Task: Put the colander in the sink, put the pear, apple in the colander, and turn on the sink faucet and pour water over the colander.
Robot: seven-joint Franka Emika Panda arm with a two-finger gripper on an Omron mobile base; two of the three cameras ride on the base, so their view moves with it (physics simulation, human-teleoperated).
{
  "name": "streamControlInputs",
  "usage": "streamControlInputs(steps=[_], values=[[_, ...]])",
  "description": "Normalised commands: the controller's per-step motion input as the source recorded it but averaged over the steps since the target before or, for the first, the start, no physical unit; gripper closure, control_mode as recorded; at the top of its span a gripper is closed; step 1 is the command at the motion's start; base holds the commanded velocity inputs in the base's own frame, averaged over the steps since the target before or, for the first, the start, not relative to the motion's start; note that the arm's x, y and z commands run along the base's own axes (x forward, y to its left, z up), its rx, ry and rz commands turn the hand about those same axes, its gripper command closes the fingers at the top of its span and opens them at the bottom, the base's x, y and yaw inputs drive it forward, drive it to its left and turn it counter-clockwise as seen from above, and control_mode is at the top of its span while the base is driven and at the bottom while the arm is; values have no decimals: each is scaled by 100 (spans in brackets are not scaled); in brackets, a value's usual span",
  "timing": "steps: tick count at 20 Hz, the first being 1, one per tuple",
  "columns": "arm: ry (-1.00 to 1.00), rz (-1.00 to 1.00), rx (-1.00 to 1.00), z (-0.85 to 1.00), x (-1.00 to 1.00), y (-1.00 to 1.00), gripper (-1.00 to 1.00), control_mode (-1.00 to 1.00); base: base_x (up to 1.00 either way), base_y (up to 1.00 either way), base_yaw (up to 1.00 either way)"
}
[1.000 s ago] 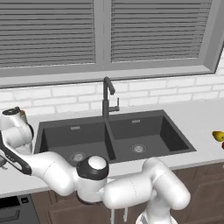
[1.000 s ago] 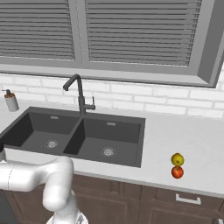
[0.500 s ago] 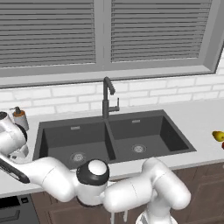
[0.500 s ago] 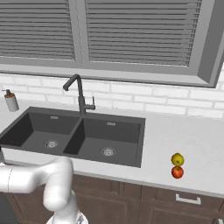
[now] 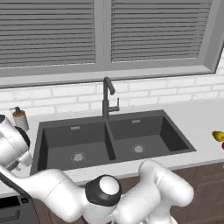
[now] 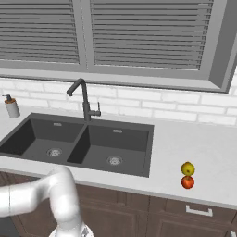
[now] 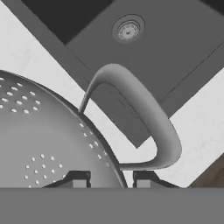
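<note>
The silvery holed colander [image 7: 39,131] looms large in the hand view, its loop handle [image 7: 153,118] arching over the pale counter beside the sink [image 7: 166,52]. My gripper [image 7: 112,179] is open, one fingertip on each side of the colander's rim just under the handle. The dark double-basin sink [image 5: 118,135] [image 6: 83,143] lies below the window, with the gooseneck faucet [image 5: 106,96] [image 6: 83,99] behind its divider. The yellow-green pear [image 6: 187,168] and the red apple [image 6: 187,182] rest together on the counter right of the sink; the pear [image 5: 218,135] also sits at the left base view's right edge.
A grey soap dispenser [image 5: 19,119] [image 6: 11,107] with an orange-brown pump stands on the counter left of the sink. My arm's wrist [image 5: 11,140] hangs over the counter at the far left. White brick wall and window blinds run behind.
The wrist at the left edge of the left base view has sunk lower and slightly toward the camera. Sink, faucet and fruit have not moved.
</note>
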Motion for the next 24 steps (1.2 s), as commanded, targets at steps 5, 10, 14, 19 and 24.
streamControlInputs(steps=[5,10,14,19,24], values=[[0,-43,16,27,-38,-99,100,-100,0,0,0],[0,-46,21,21,-27,-96,100,-100,0,0,0],[-1,-50,18,12,-11,-64,100,-100,0,0,0],[0,-49,9,19,2,-20,100,-100,0,0,0],[1,-43,1,27,29,-8,100,-100,0,0,0]])
